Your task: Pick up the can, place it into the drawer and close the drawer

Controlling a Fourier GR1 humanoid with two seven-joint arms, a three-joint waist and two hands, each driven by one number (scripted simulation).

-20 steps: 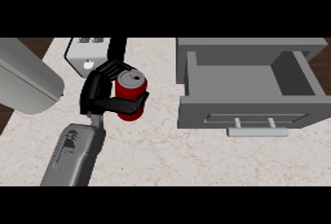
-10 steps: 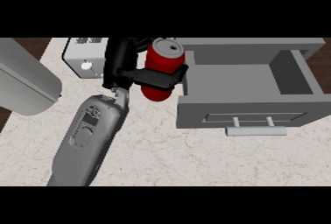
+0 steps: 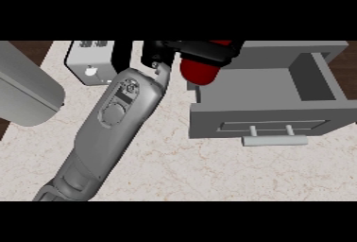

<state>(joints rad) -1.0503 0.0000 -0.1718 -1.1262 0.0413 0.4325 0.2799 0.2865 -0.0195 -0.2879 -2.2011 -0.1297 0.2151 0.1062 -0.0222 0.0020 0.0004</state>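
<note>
Above the open drawer's left edge, left hand curled around red can

White toaster at marble counter's back edge

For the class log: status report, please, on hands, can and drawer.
Left hand curled round red can, at open drawer's left wall. Right hand not in view. Toaster behind, clear.

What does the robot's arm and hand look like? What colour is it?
One arm shows. The forearm is a smooth, rounded grey shell with a circle outline and a small dark rectangular panel on top. It narrows to a thin wrist near the hand, which is black, with chunky black fingers. No cables show.
</note>
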